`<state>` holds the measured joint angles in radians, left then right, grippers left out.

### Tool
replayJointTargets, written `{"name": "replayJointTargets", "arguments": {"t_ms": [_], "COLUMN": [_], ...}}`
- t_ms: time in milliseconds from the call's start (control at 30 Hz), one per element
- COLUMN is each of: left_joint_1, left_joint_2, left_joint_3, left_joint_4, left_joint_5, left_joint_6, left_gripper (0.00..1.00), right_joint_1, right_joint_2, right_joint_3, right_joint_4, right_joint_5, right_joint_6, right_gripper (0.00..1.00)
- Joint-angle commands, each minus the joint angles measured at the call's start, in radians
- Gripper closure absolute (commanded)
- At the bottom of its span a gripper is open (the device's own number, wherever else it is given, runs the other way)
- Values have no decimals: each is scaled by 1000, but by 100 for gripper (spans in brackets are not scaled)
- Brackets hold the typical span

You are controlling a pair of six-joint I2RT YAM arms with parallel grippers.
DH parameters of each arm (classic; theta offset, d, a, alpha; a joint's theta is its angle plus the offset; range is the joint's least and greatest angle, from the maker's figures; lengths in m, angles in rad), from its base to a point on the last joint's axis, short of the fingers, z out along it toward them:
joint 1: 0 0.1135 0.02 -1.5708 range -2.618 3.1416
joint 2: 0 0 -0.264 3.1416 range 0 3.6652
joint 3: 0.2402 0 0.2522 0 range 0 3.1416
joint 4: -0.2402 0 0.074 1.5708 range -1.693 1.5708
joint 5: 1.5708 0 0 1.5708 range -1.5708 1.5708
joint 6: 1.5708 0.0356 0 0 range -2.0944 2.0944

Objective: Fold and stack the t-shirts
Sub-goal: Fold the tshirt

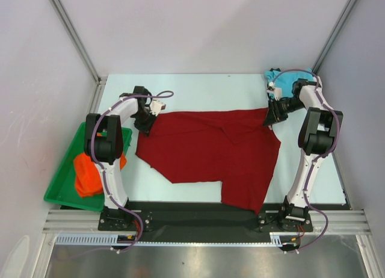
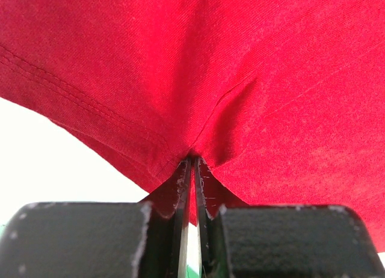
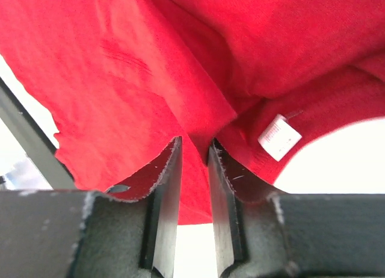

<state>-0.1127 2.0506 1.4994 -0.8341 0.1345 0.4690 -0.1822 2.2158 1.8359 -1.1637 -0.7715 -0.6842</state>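
The large dark red cloth t-shirt point(image 1: 210, 151) lies spread on the pale table point(image 1: 198, 88). The left gripper point(image 2: 192, 163) is clamped on its edge. The right gripper point(image 3: 195, 144) has its jaws slightly parted around a fold, seemingly loose.

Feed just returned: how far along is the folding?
Done: turquoise shirt folded. In hand: red shirt spread out, left tool pinching one edge, right tool open around another. To do: fold it, then the orange shirt in the tray.
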Motion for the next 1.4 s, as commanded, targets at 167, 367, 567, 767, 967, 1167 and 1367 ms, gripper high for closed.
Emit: {"name": "replayJointTargets", "arguments": {"t_ms": [167,367,567,767,967,1167,1367], "left_joint_1": [2,2,2,2,4,5,11], "left_joint_2": [-46,-50,-43,-40,-44,-43,-44], "left_joint_3": [-18,-27,-33,-33,-44,-47,-48], "left_joint_4": [9,15,20,20,24,30,32], "left_joint_5": [11,17,14,10,8,8,16], "left_joint_6": [-10,-15,-15,-18,-15,-16,-18], "left_gripper": [90,90,90,90,91,91,90], "right_joint_1": [-53,-31,47,177,319,421,437], "right_joint_2": [-235,-355,-298,-277,-300,-275,-249], "right_joint_3": [-173,-332,-333,-328,-380,-408,-399], "right_joint_4": [180,291,275,266,315,370,400], "right_joint_5": [139,167,158,164,199,244,268], "right_joint_6": [-60,-80,-92,-138,-158,-124,-97], "right_gripper": [68,68,69,65,64,64,61]}}
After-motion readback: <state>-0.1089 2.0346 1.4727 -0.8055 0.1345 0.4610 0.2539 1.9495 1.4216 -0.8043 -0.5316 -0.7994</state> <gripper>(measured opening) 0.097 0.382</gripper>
